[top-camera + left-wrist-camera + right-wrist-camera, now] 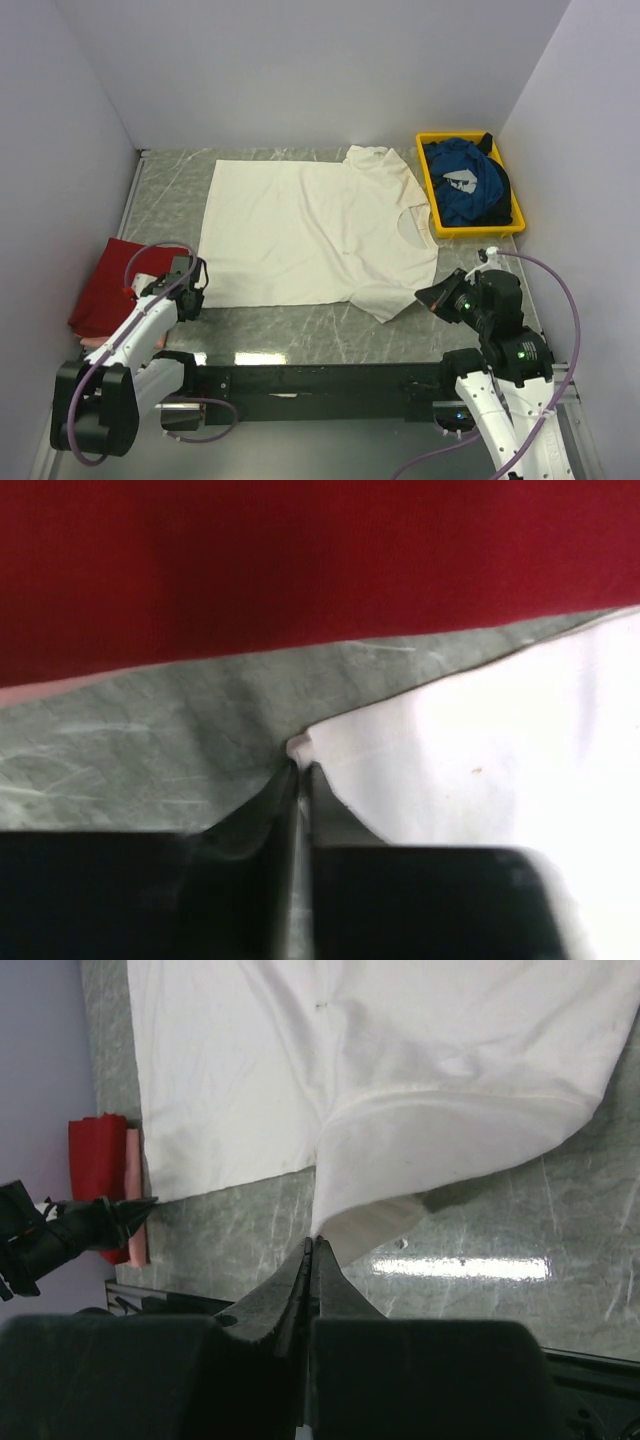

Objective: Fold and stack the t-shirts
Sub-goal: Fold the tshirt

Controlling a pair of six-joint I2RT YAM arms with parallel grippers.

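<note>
Clenched on cream-white t-shirt with left gripper at near-left corner, right gripper at sleeve; could slip from shallow bites.

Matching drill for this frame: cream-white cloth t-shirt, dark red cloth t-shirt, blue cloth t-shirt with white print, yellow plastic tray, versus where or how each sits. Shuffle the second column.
1. cream-white cloth t-shirt
2. dark red cloth t-shirt
3. blue cloth t-shirt with white print
4. yellow plastic tray

A. folded, at the table's left edge
B. far right corner of the table
C. spread out, mid-table
D. bunched inside the tray

Pairs: 1-C, 2-A, 3-D, 4-B
</note>
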